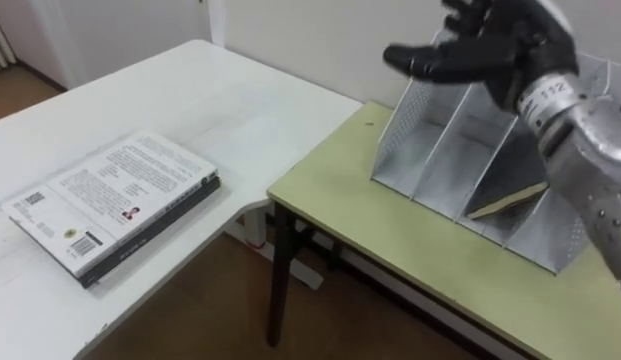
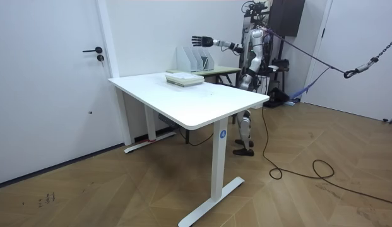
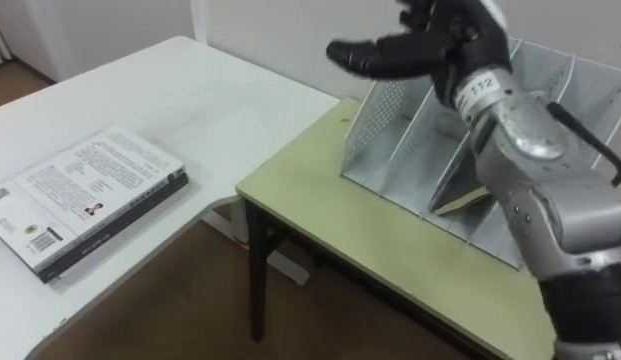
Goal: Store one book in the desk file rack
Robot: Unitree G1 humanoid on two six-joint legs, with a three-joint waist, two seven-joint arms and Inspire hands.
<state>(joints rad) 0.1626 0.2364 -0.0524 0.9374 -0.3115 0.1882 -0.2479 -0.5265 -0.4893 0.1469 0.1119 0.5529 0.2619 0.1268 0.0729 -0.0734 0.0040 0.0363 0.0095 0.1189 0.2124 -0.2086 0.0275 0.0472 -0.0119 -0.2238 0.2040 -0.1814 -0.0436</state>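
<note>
Your right hand [image 1: 480, 50] hovers above the file rack [image 1: 437, 150] with its fingers spread and holding nothing. One book [image 1: 506, 200] leans tilted inside one of the rack's slots, its tan edge facing you. You see the rack on the green desk [image 1: 390, 245]; two stacked books [image 1: 115, 205] lie on the white table [image 1: 205, 95], well apart.

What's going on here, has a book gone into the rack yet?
The robot's right hand hangs open above the file rack on the green desk, holding nothing. One book leans tilted inside one of the rack's compartments, so the storing looks done. A stack of books lies on the white table beside the desk.
</note>
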